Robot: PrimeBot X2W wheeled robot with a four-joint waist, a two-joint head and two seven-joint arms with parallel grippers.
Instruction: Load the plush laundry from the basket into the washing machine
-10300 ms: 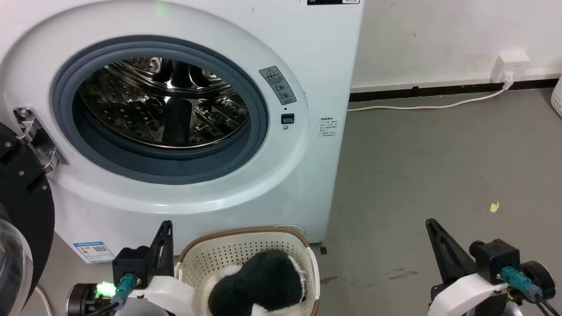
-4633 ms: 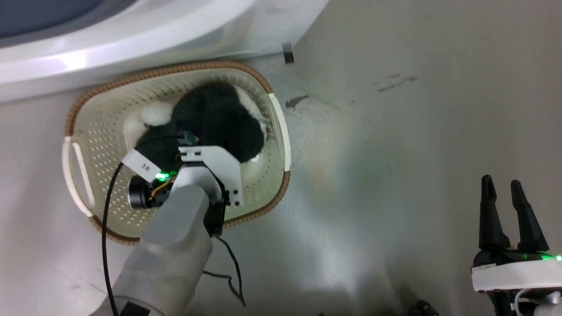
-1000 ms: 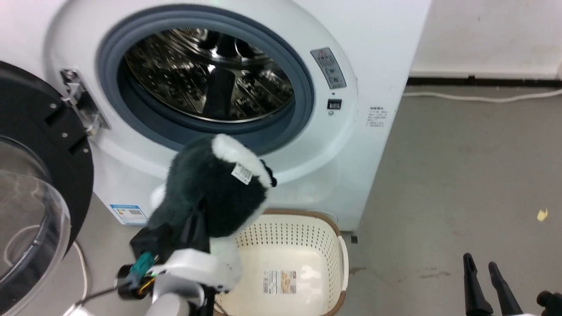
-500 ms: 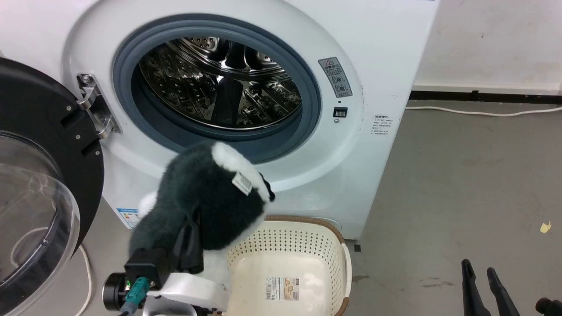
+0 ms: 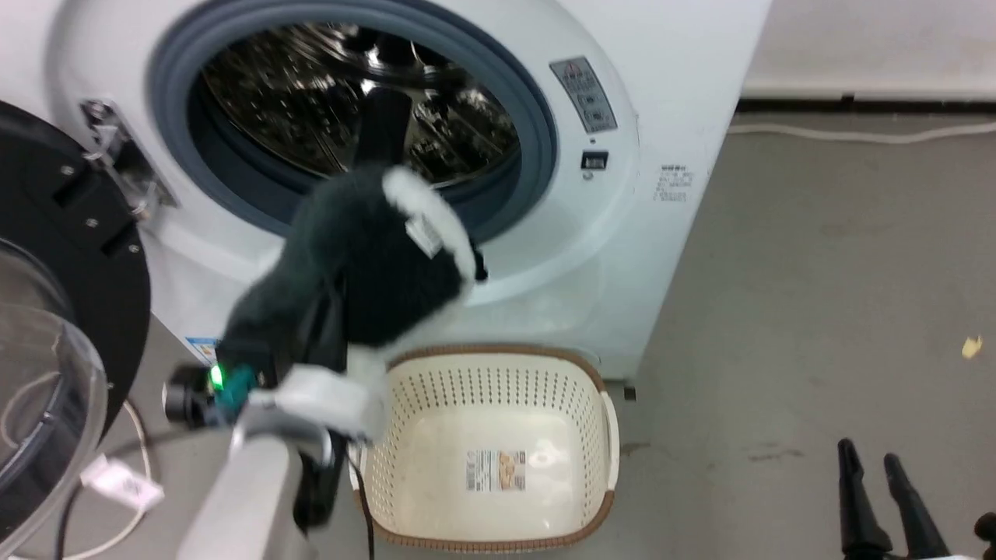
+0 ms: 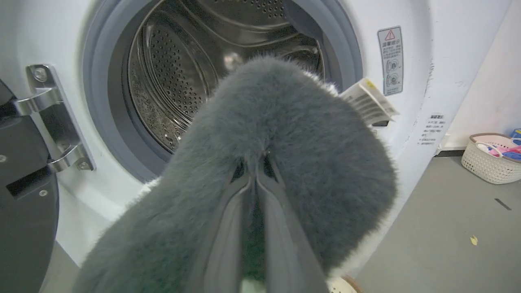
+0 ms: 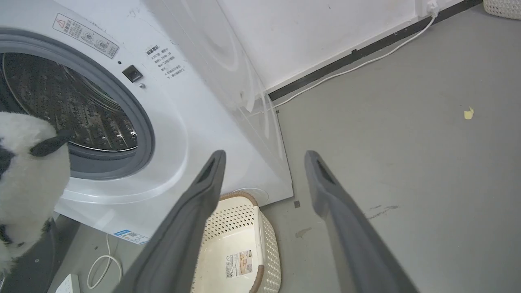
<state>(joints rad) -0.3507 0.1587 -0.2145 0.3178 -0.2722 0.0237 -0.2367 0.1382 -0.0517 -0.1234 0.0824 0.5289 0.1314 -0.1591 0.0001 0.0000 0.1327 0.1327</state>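
Note:
The black plush laundry [image 5: 366, 249] with white patches and a small tag hangs in the air in front of the lower edge of the washing machine's [image 5: 622, 233] grey door ring [image 5: 545, 140]. My left gripper [image 5: 333, 299] is shut on the plush from below. In the left wrist view its fingers [image 6: 268, 211] sink into the fur [image 6: 309, 154], with the steel drum [image 6: 179, 81] just behind. The cream basket [image 5: 482, 385] stands on the floor below, holding only its floor label [image 5: 496, 470]. My right gripper [image 5: 867, 455] is open at the lower right, its fingers apart [image 7: 264, 156] over the floor.
The black-framed glass door [image 5: 70, 257] is swung open at the left. A white cable [image 5: 856, 134] runs along the wall base. A yellow scrap [image 5: 970, 347] lies on the grey floor. A second basket [image 6: 490, 158] with coloured items stands far right.
My left gripper has carried the plush forward, from below the door ring to overlapping the ring's lower edge. The head view has shifted. The right gripper has lowered and opened.

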